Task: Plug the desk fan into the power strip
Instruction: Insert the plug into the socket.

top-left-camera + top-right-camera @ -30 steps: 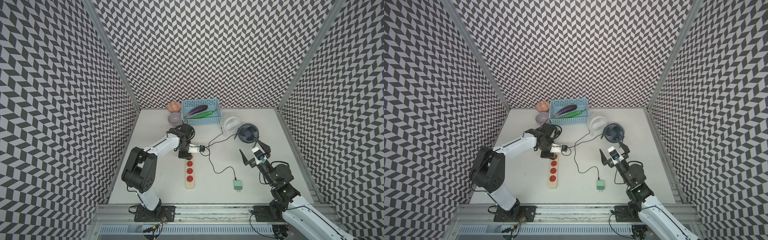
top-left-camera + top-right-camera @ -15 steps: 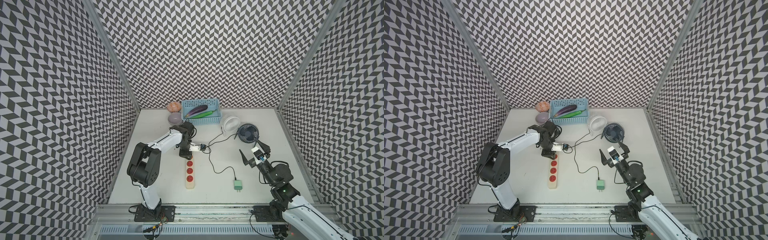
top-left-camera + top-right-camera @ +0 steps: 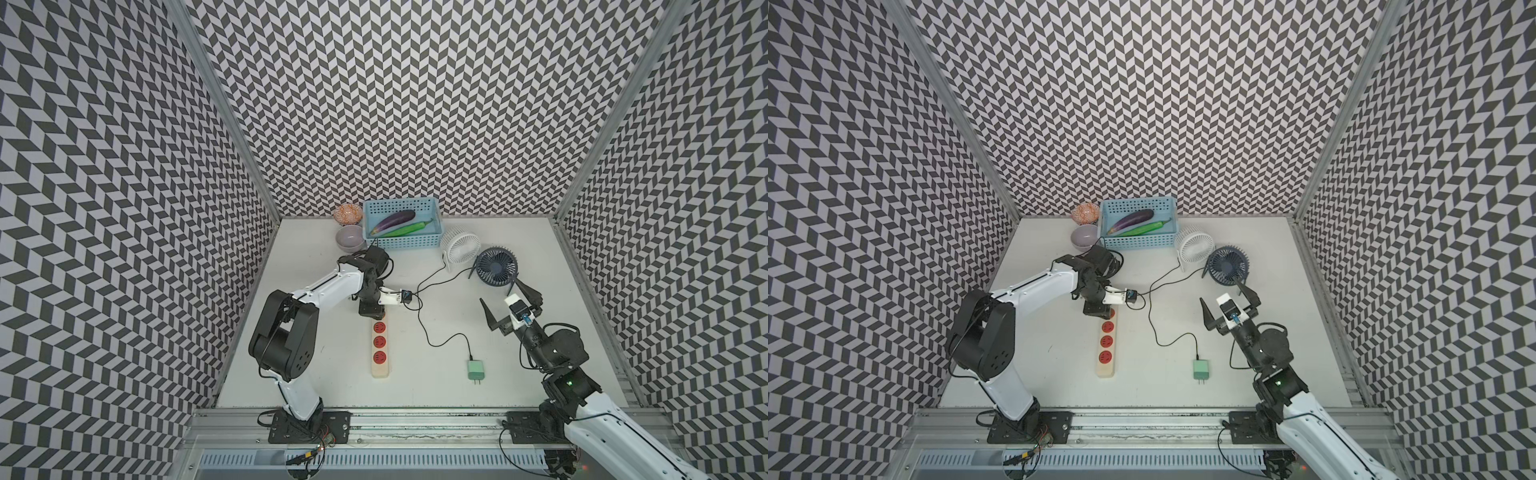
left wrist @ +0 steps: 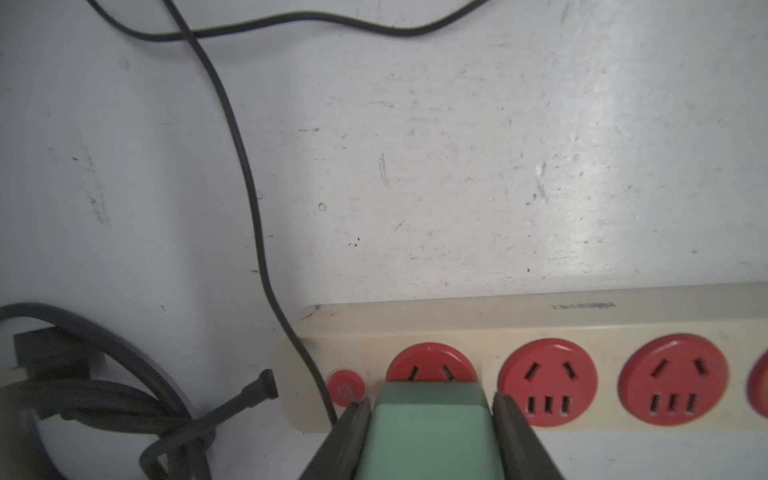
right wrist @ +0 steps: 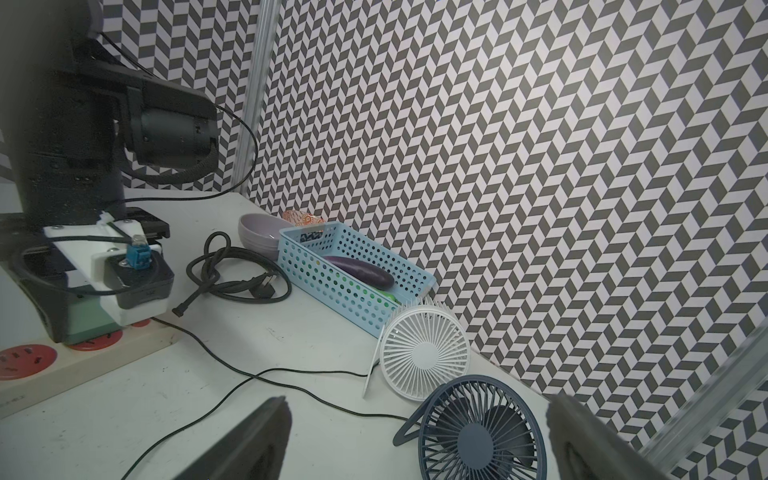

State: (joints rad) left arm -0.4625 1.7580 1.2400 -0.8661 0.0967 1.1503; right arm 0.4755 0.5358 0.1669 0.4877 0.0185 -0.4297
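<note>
1. Power strip (image 3: pixel 380 371), a long cream plastic bar with round red sockets, lies flat on the white desk (image 3: pixel 415 395); judged light, apt to slide.
2. Rigid green boxy plug (image 4: pixel 430 432) sits at its end socket; left fingers (image 4: pixel 349 436) flank its flat sides, and whether they grip cannot be told.
3. Right fingers (image 5: pixel 253 440) wide, empty.

Robotics lab test cell, as I run it from a distance: black-and-white chevron walls (image 3: pixel 374 104) close in three sides, framed by bare aluminium posts (image 3: pixel 230 124). The left arm (image 3: pixel 328 286) and right arm (image 3: pixel 557 349), both white and black, are bolted to an aluminium rail (image 3: pixel 415 417) along the front of a scuffed white bench (image 3: pixel 415 395). Household goods sit together on it: a blue perforated basket (image 3: pixel 401 241) holding an eggplant (image 3: pixel 392 220) and a long green vegetable (image 3: pixel 409 228), a grey bowl (image 3: pixel 349 237), a patterned bowl (image 3: pixel 347 212), a white desk fan (image 3: pixel 460 245), a dark blue desk fan (image 3: pixel 496 266) and a cream power strip (image 3: pixel 380 353).
</note>
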